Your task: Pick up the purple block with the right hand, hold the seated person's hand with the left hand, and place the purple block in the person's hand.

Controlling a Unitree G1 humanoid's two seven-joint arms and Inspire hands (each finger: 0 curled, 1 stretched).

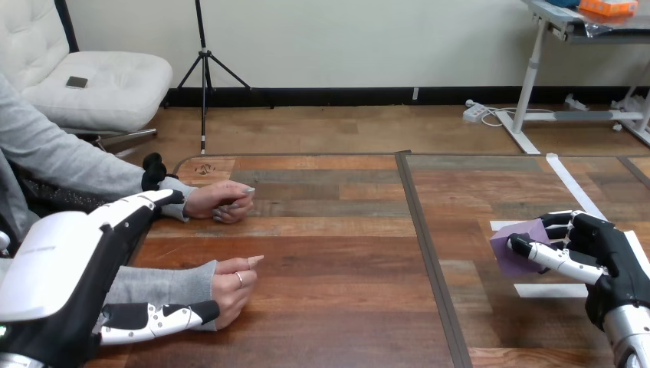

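Observation:
My right hand (pixel 607 247) is at the table's right side, shut on the purple block (pixel 513 249), with the thumb across its front and the fingers behind it. I cannot tell whether the block rests on the table. My left hand (pixel 54 261) is at the lower left with straight fingers. Its upper fingers (pixel 142 205) reach toward the wrist of the person's far hand (pixel 222 201). Its lower finger (pixel 157 320) lies along the grey-sleeved wrist of the person's near hand (pixel 234 285). Both of the person's hands rest loosely closed on the table.
The wooden table (pixel 337 253) has a dark seam (pixel 423 245) running front to back. White tape strips (pixel 550 290) mark the surface under and around my right hand. The person's forearms come in from the left edge.

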